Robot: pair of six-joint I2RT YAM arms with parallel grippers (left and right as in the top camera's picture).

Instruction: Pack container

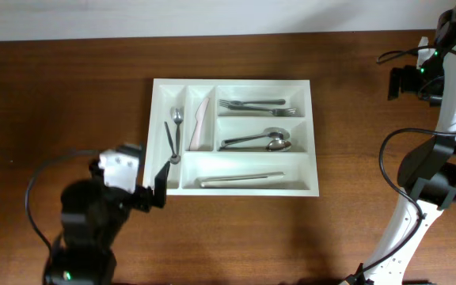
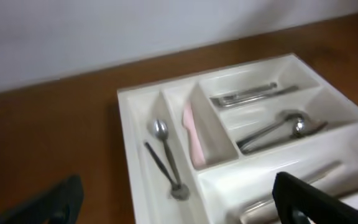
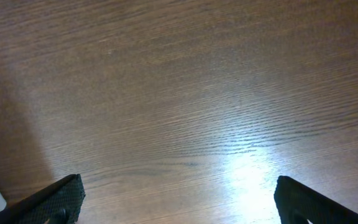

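Left arm (image 1: pixel 85 226) is showing black housings, a white wrist block (image 1: pixel 119 168) and a looping black cable (image 1: pixel 29 196); left gripper (image 2: pixel 179 208) is wearing black fingers (image 2: pixel 303 196). Right arm (image 1: pixel 443 119) is running white links, black joints, loose black cables (image 1: pixel 381 162), green LED (image 1: pixel 424 70) glowing.

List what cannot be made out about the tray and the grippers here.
Overhead: left gripper hides one corner of the tray.
Left wrist: blurred throughout; utensil in the front compartment is cut off by the frame edge.
Right wrist: right gripper fingertips are cut off below; mostly table shows.
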